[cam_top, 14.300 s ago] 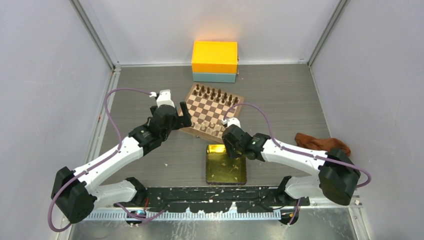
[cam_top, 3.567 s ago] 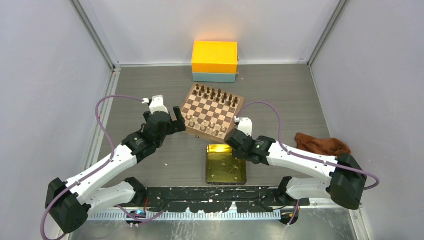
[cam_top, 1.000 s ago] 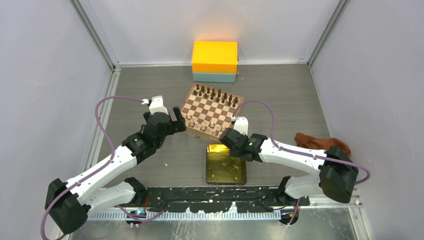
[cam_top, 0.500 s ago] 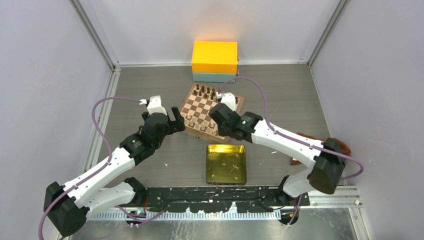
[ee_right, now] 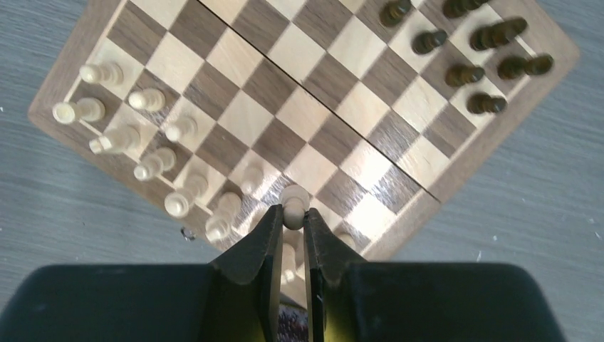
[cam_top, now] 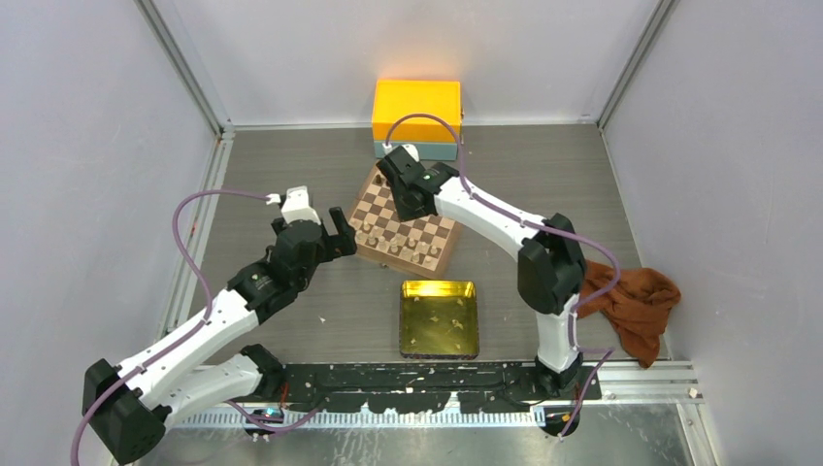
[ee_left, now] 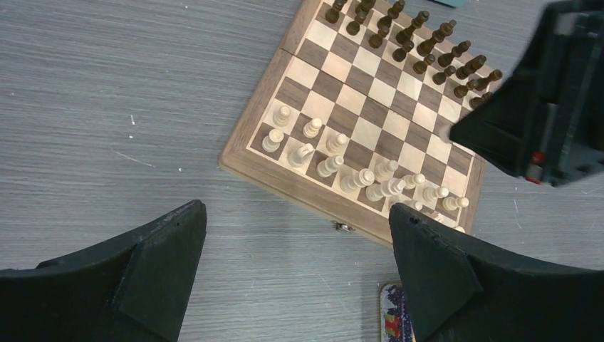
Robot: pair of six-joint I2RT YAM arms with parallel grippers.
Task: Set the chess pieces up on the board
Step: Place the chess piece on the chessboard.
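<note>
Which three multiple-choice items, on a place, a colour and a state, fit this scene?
1. Where does the shiny gold square tin tray lie from the square checkered wooden chessboard? A. Nearer the arm bases. B. Beyond it. C. On it.
2. What colour is the small wooden chess piece between the right fingers? A. Dark brown. B. Pale cream. C. Orange.
3. How are the left fingers? A. Open, empty. B. Shut on a pawn. C. Shut on cloth.
1 A: top view, tray on the board's near side. 2 B: right wrist view shows cream. 3 A: wide empty gap between them.
</note>
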